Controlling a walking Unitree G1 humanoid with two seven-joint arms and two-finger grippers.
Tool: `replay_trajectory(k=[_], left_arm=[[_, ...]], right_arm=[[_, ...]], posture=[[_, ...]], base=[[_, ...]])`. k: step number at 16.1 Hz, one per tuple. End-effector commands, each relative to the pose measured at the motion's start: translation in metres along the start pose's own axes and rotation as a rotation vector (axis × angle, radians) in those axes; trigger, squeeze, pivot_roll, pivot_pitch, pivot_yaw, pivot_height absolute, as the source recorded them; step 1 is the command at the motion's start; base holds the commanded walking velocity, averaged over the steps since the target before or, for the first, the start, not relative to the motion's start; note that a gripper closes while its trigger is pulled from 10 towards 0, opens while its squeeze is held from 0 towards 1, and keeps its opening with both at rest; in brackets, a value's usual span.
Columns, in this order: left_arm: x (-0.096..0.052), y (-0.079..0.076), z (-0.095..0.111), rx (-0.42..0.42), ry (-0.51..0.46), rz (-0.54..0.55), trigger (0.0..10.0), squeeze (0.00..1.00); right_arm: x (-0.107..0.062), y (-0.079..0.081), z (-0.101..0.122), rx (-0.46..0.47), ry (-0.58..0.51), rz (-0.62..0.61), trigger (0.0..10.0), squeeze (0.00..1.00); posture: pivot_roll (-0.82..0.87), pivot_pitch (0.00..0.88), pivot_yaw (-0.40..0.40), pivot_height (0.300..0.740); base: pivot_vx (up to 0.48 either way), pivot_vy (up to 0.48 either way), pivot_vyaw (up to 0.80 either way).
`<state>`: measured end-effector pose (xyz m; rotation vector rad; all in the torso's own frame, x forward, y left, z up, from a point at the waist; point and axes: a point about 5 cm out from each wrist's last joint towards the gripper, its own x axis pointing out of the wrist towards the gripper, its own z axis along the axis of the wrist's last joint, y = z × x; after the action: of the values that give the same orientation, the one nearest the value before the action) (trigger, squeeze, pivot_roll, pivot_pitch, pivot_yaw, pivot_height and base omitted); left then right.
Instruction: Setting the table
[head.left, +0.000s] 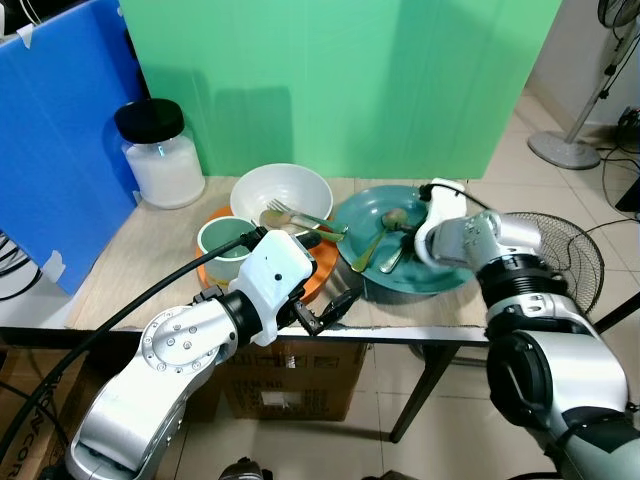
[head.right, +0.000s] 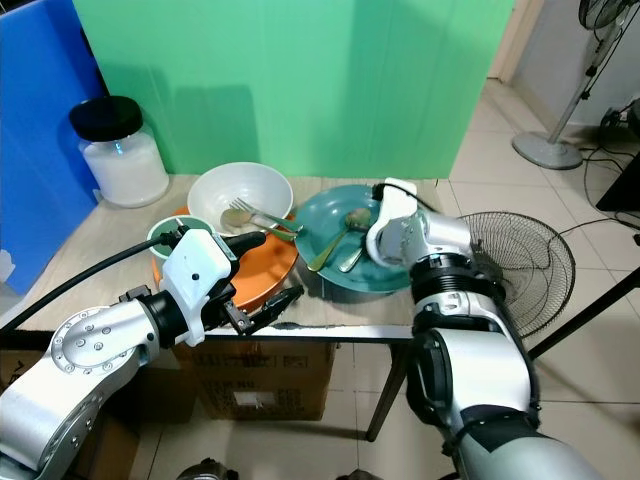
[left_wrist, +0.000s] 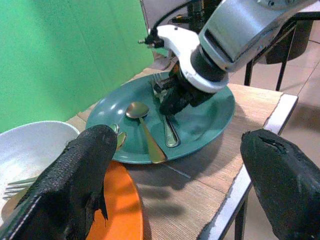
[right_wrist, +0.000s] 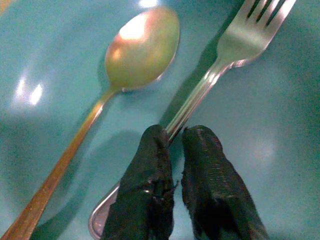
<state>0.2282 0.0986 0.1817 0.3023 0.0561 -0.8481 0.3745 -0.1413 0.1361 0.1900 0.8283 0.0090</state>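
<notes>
the worktop carries two plates, one bowl, one cup and one jar. the teal plate sits toward the robot's right, and the orange plate lies just beside it on the left, their rims touching or overlapping. one white bowl rests on the far part of the orange plate, and one green cup stands at that plate's left edge. one glass jar with a black lid stands well apart at the far left corner, against the blue panel.

cutlery counted: on the teal plate lie one gold spoon and one silver fork, side by side, the spoon's bowl next to the fork's tines. in the white bowl lies a second fork, its handle reaching out over the rim toward the teal plate; something gold lies under it, too hidden to name.

the right gripper is down on the teal plate, its two fingers pressed nearly together with the silver fork's handle pinched between them, the fork lying against the plate.

the left gripper hovers at the near edge of the worktop, over the orange plate's rim, its two fingers spread wide and holding nothing.

on the floor to the right stand two fans: one round fan cage just beside the worktop and one standing fan farther off.
</notes>
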Motion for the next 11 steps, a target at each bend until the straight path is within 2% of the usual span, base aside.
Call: replay_trajectory(k=[1,2,3,4,6,8,10,11], left_arm=[[-0.001,-0.002,0.003,0.013,-0.003,-0.003,10.0,0.0],[-0.001,-0.002,0.003,0.014,-0.003,-0.004,10.0,0.0],[-0.001,-0.002,0.003,0.014,-0.003,-0.004,10.0,0.0],[-0.001,-0.002,0.002,0.014,-0.003,-0.004,10.0,0.0],[-0.001,-0.002,0.002,0.015,-0.003,-0.007,10.0,0.0],[0.0,-0.002,0.002,0.015,-0.004,-0.009,10.0,0.0],[-0.001,-0.002,0.002,0.016,-0.003,-0.011,10.0,0.0],[-0.001,-0.002,0.002,0.016,-0.003,-0.012,10.0,0.0]], right_arm=[[-0.006,0.0,0.008,-0.032,-0.03,0.005,10.0,0.0],[-0.01,0.003,0.011,-0.042,-0.046,0.023,10.0,0.0],[-0.013,0.005,0.013,-0.05,-0.055,0.025,10.0,0.12],[-0.014,0.006,0.013,-0.05,-0.056,0.026,10.0,0.6],[-0.015,0.006,0.012,-0.047,-0.055,0.027,10.0,0.77],[-0.013,0.007,0.008,-0.049,-0.05,0.019,10.0,0.75],[-0.008,0.013,0.003,-0.033,-0.048,0.018,10.0,0.69],[-0.006,0.016,0.0,-0.024,-0.046,0.017,10.0,0.73]], posture=[[0.12,0.0,-0.033,0.74],[0.12,0.0,-0.034,0.74],[0.12,0.0,-0.033,0.74],[0.12,0.0,-0.034,0.74],[0.12,0.0,-0.033,0.74],[0.12,0.0,-0.033,0.74],[0.12,0.0,-0.034,0.74],[0.12,0.0,-0.036,0.74]], base=[[0.0,0.0,0.0],[0.0,0.0,0.0],[0.0,0.0,0.0],[0.0,0.0,0.0],[0.0,0.0,0.0],[0.0,0.0,0.0],[0.0,0.0,0.0],[0.0,0.0,0.0]])
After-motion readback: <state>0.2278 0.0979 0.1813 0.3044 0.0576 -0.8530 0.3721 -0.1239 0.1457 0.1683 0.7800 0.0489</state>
